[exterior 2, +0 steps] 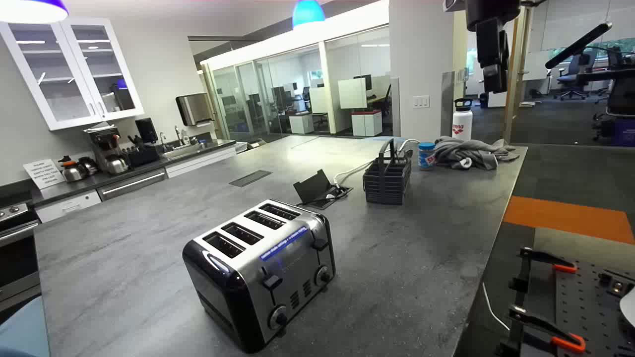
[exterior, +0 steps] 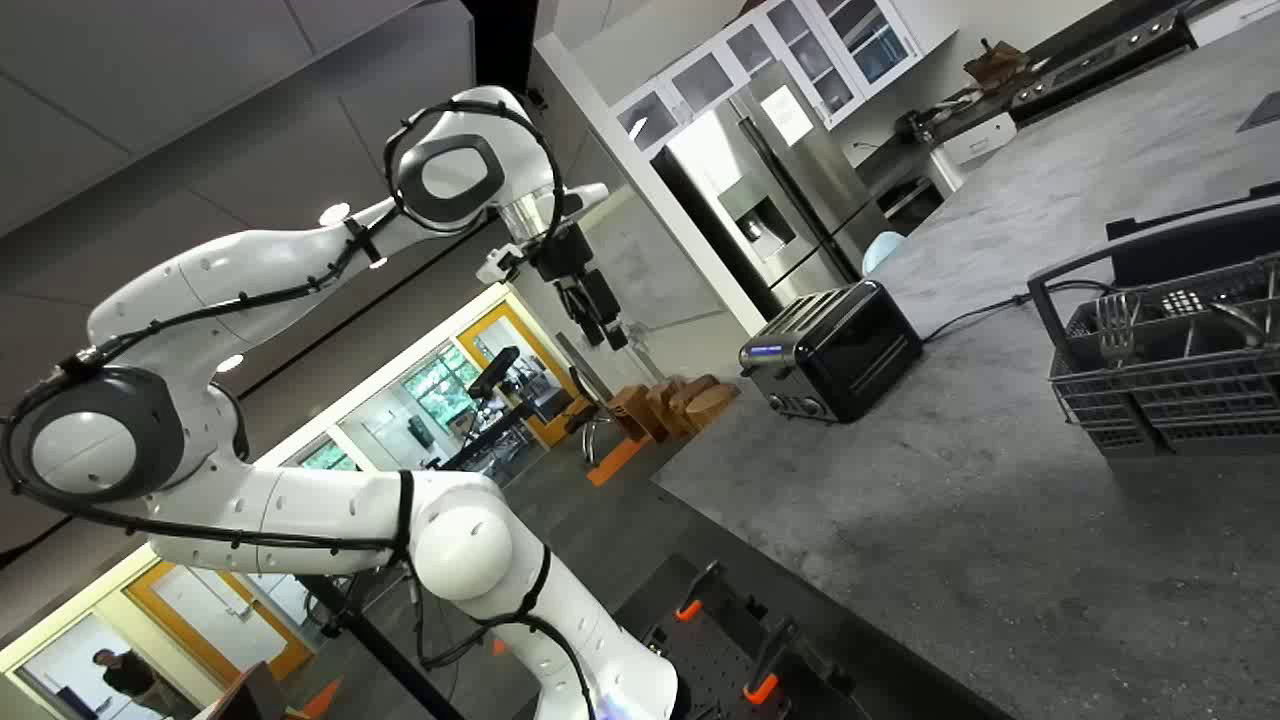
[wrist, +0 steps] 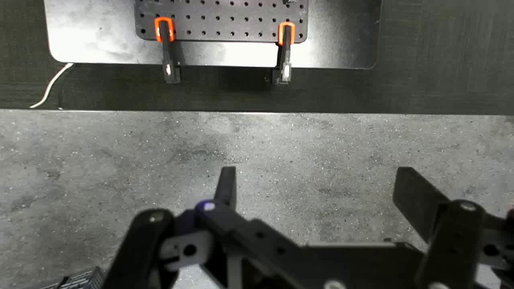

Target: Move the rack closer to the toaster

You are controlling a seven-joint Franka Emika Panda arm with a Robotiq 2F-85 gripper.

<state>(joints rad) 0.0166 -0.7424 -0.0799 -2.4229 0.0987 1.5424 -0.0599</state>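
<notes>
Two flat black fingers [wrist: 415, 199] of the gripper [wrist: 316, 184] hang wide apart above the speckled grey counter [wrist: 301, 152]. Lower than the gripper, on that counter, sit the rack [exterior 2: 387, 182], a dark basket with grid sides, and, well apart from it, the boxy, shiny metal toaster [exterior 2: 260, 267].

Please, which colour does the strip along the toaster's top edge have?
The strip on the toaster is blue with pale lettering, clearest in an exterior view.

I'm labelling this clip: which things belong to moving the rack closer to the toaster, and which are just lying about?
Part of the job:
rack
toaster
hand, open

Just lying about:
grey cloth
blue-lidded jar
white bottle
</notes>
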